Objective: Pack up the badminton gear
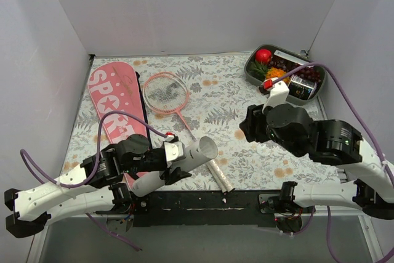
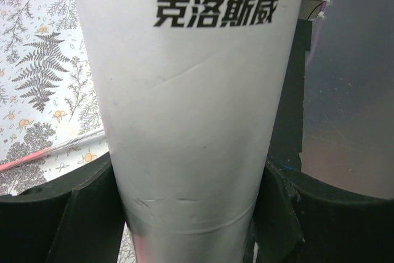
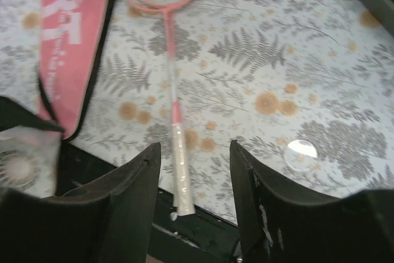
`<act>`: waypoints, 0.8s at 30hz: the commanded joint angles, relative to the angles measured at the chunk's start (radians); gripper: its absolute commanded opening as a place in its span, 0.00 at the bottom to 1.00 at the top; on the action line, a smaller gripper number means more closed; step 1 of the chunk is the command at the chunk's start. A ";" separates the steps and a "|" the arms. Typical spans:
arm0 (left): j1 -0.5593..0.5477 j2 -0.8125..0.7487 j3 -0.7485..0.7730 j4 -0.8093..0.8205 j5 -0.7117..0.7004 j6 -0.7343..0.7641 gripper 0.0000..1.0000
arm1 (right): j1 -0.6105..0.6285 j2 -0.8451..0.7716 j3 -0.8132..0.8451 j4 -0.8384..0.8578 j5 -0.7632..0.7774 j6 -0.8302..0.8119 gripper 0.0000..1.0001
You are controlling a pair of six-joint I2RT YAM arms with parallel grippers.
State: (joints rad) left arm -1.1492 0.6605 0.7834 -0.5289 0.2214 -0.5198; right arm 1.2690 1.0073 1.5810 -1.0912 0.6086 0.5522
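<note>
The long white tube [image 1: 184,161] is tilted up over the table's near edge, and my left gripper [image 1: 167,163] is shut on its lower half. In the left wrist view the tube [image 2: 197,90], with black print, fills the gap between the jaws of my left gripper [image 2: 191,180]. Its open end [image 1: 207,148] faces my right gripper [image 1: 245,132], which hangs open and empty a little to the right. The pink-framed racket [image 1: 165,90] lies flat, its white handle [image 3: 183,177] below my right gripper [image 3: 194,146]. The pink bag [image 1: 114,106] lies at the left. The shuttlecock is not clearly visible.
A grey tray of colourful fruit [image 1: 251,73] stands at the back right corner. A small clear round disc [image 3: 300,152] lies on the leaf-patterned cloth. White walls close in the left, back and right. A black strip [image 1: 197,201] runs along the near edge.
</note>
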 commanded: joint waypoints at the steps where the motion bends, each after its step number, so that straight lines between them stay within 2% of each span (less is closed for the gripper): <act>1: -0.006 -0.007 0.008 0.050 0.001 0.000 0.14 | -0.097 -0.010 -0.151 0.025 0.160 0.068 0.57; 6: -0.006 -0.006 0.010 0.052 0.010 -0.005 0.14 | -0.420 -0.033 -0.445 0.273 -0.124 -0.043 0.53; 11: -0.007 -0.006 0.011 0.049 0.019 -0.005 0.14 | -0.624 -0.013 -0.657 0.459 -0.335 -0.080 0.50; 12: -0.006 -0.007 0.014 0.046 0.021 -0.005 0.14 | -0.672 -0.007 -0.709 0.487 -0.360 -0.086 0.45; 14: -0.007 -0.009 0.013 0.044 0.022 -0.006 0.14 | -0.707 0.023 -0.751 0.546 -0.401 -0.090 0.41; 17: -0.007 -0.015 0.007 0.047 0.026 -0.006 0.14 | -0.755 0.066 -0.809 0.606 -0.444 -0.100 0.41; 24: -0.014 -0.024 -0.004 0.056 0.019 -0.008 0.14 | -0.792 0.162 -0.852 0.654 -0.437 -0.103 0.48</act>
State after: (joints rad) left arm -1.1549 0.6544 0.7784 -0.5186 0.2279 -0.5209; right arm 0.4881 1.1355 0.7330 -0.5217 0.1879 0.4641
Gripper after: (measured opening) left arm 0.651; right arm 0.453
